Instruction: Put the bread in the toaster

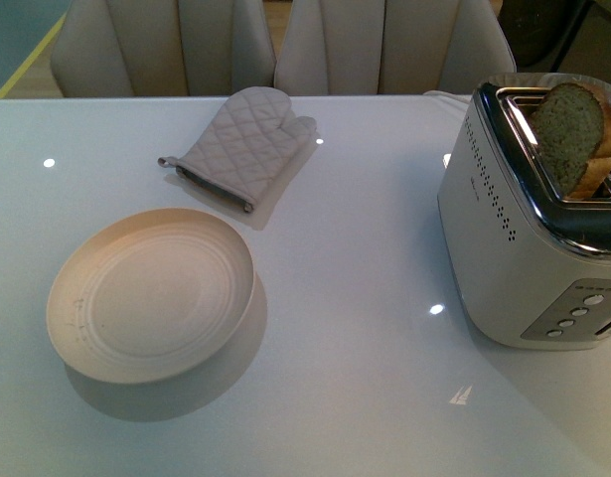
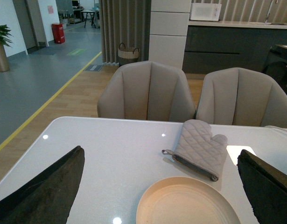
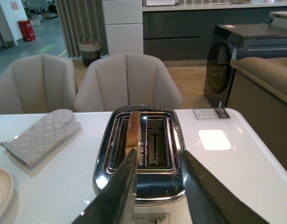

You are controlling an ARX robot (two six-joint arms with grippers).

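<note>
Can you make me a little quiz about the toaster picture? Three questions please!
1. True or false: the bread is sticking up out of a slot of the toaster.
2. What lies on the table nearest the chairs? A) oven mitt B) plate C) spoon
3. Fill in: the plate has ____ food on it.

Key:
1. True. The front view shows it half out, and the right wrist view shows it in one slot with the other slot empty.
2. A
3. no
</note>
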